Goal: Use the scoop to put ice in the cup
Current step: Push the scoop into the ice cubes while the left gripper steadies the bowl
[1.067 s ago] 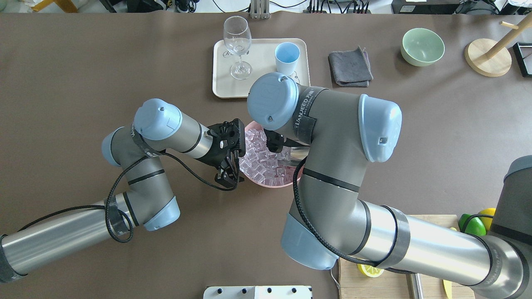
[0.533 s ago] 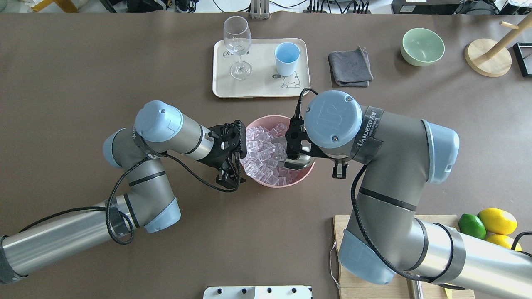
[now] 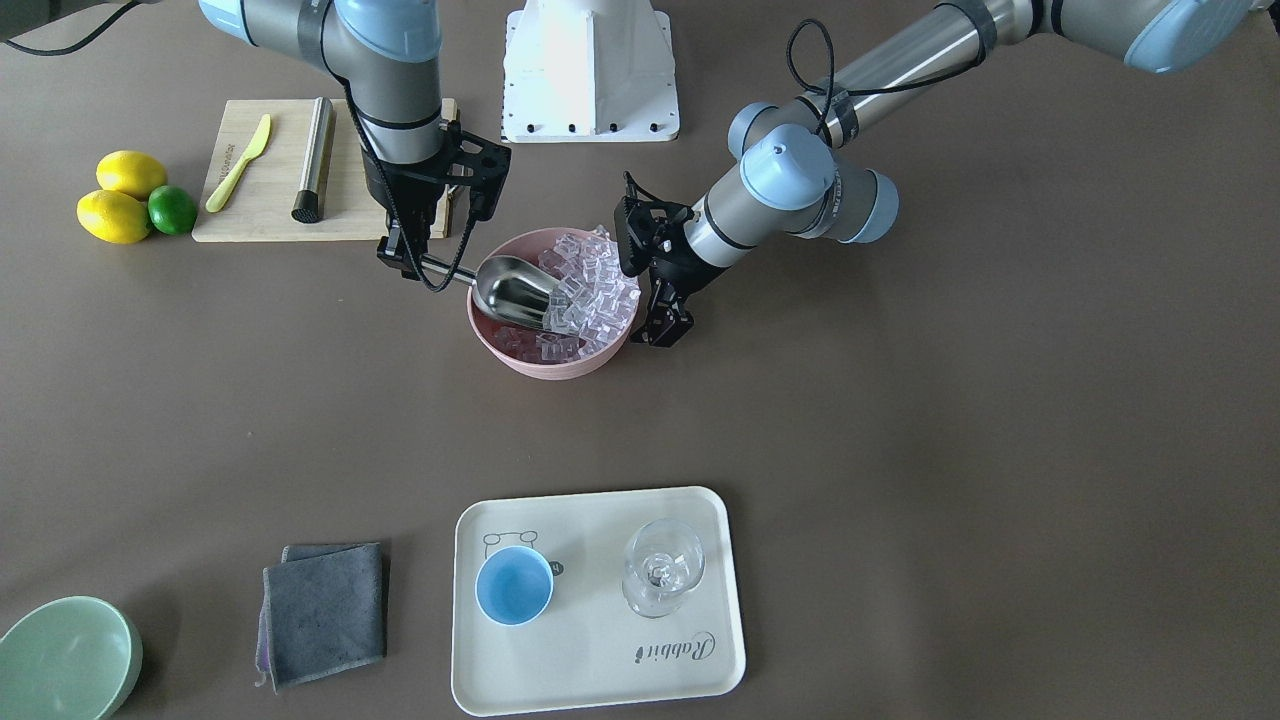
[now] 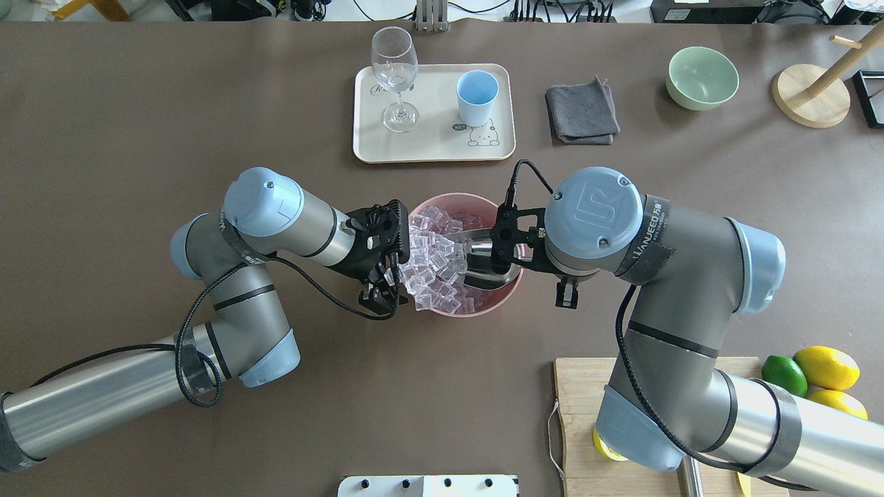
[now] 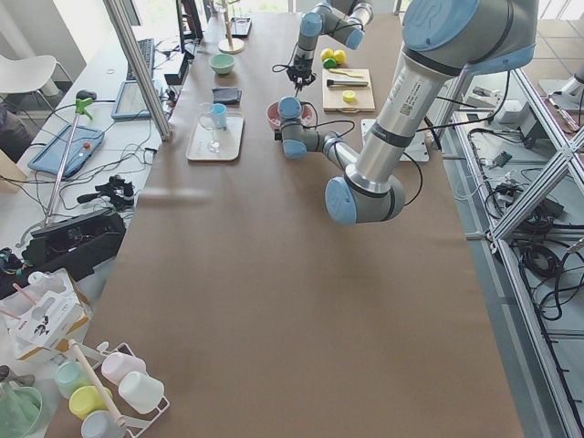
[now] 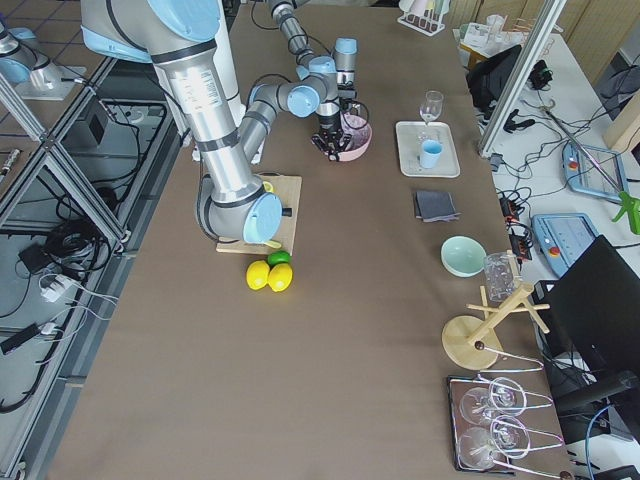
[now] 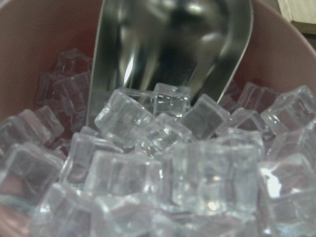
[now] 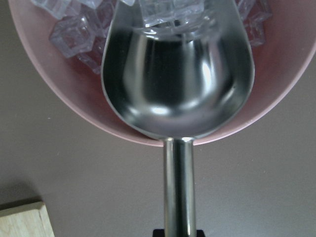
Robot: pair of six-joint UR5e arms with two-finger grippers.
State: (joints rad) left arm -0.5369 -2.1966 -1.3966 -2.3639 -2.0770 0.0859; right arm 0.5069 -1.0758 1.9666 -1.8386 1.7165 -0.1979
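Observation:
My right gripper (image 3: 410, 262) is shut on the handle of the steel scoop (image 3: 512, 290). The scoop's trough lies in the pink bowl (image 3: 530, 365), its open end pushed against the heap of ice (image 3: 590, 280). In the right wrist view the scoop (image 8: 177, 84) is nearly empty, with cubes (image 8: 168, 10) at its lip. My left gripper (image 3: 662, 330) rests against the bowl's opposite rim, fingers wide open, holding nothing I can see. The left wrist view shows ice (image 7: 173, 173) piled before the scoop (image 7: 168, 49). The light-blue cup (image 3: 513, 585) stands empty on the cream tray (image 3: 600, 660).
A wine glass (image 3: 660, 575) stands beside the cup on the tray. A grey cloth (image 3: 325, 610) and a green bowl (image 3: 65, 655) lie beyond. A cutting board (image 3: 260, 215) with a steel rod (image 3: 313, 160), lemons and a lime (image 3: 172, 210) sits behind the right arm.
My right wrist has swung from over the bowl to its right side, keeping the scoop in the bowl. The ice has been pushed into a heap toward the left gripper. The left arm stayed put.

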